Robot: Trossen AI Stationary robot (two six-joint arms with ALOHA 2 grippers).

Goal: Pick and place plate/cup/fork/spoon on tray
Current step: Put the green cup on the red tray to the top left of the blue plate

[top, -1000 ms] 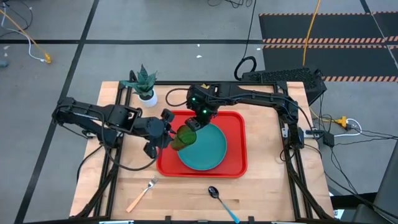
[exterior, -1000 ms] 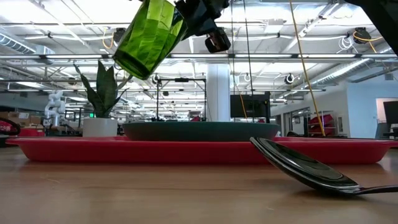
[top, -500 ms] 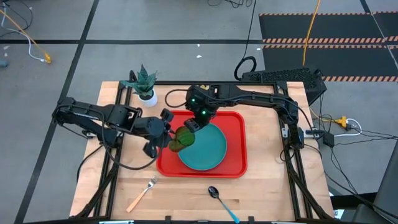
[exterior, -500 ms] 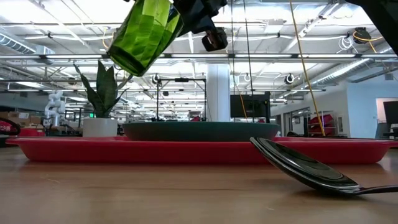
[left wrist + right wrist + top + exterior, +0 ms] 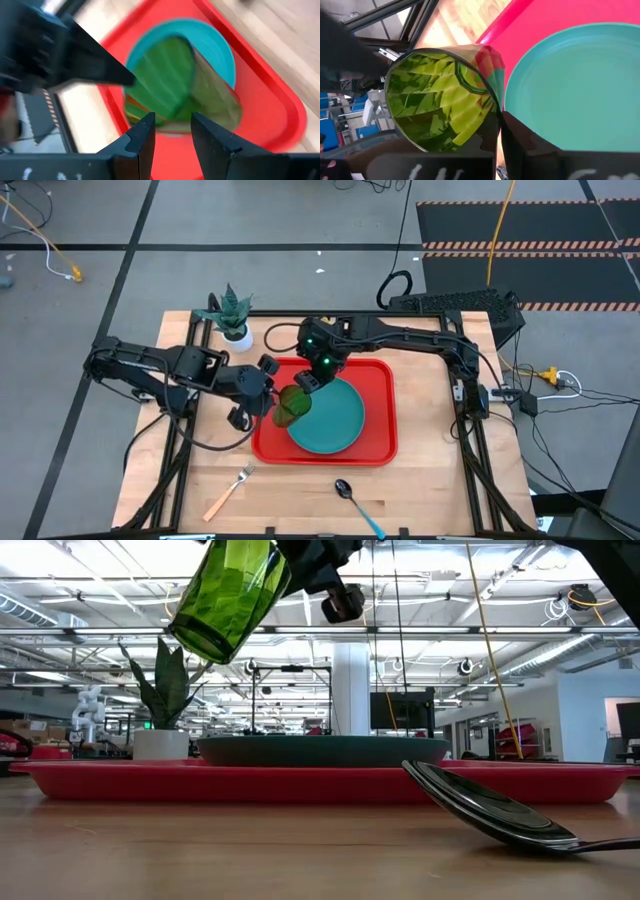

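Wood table (image 5: 430, 480); no readable writing anywhere.

Hidden and cut off
Low view – cup (image 5: 228, 595) rim cropped at the top edge, spoon (image 5: 495, 810) handle runs off right; the tray (image 5: 300, 782) rim hides the plate's (image 5: 322, 749) base.

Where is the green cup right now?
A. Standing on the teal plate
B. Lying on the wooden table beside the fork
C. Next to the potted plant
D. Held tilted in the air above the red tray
D: the cup hangs tilted, pinched at its rim by the right gripper, well above the tray and plate.
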